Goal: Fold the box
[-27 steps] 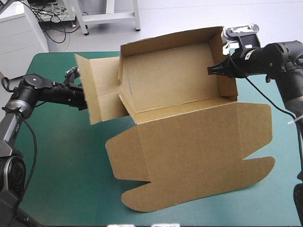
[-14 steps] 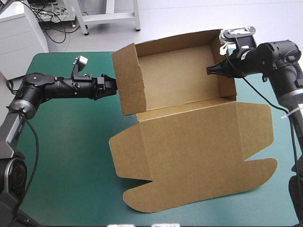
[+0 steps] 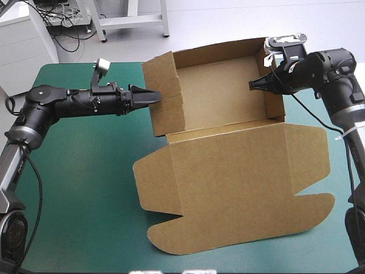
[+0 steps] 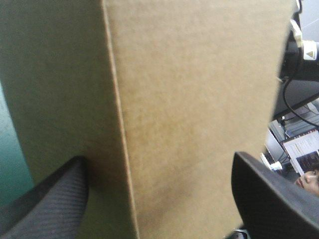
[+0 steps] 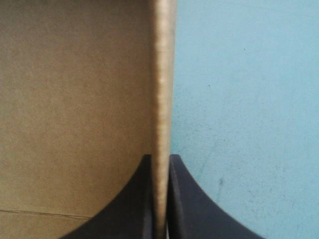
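The brown box (image 3: 217, 100) stands on the far half of the tabletop (image 3: 80, 182) as an open tray, with its walls raised and its opening facing up. Its long axis goes from left to right across the table, the right end a little farther away. The lid (image 3: 239, 177) lies flat from the tray's near wall toward the near edge, its flaps spread out. The right gripper (image 3: 254, 85) is clamped on the right end wall (image 5: 162, 74). Its wrist view shows the wall's edge pressed between both black fingers (image 5: 134, 209), with the tray's inside on one side and the pale blue table cover (image 5: 249, 99) on the other. The left gripper (image 3: 151, 95) meets the left end wall (image 4: 189, 99) from outside. From above its fingers seem together, but the left wrist view shows them apart, holding nothing, and the brown wall fills the space ahead.
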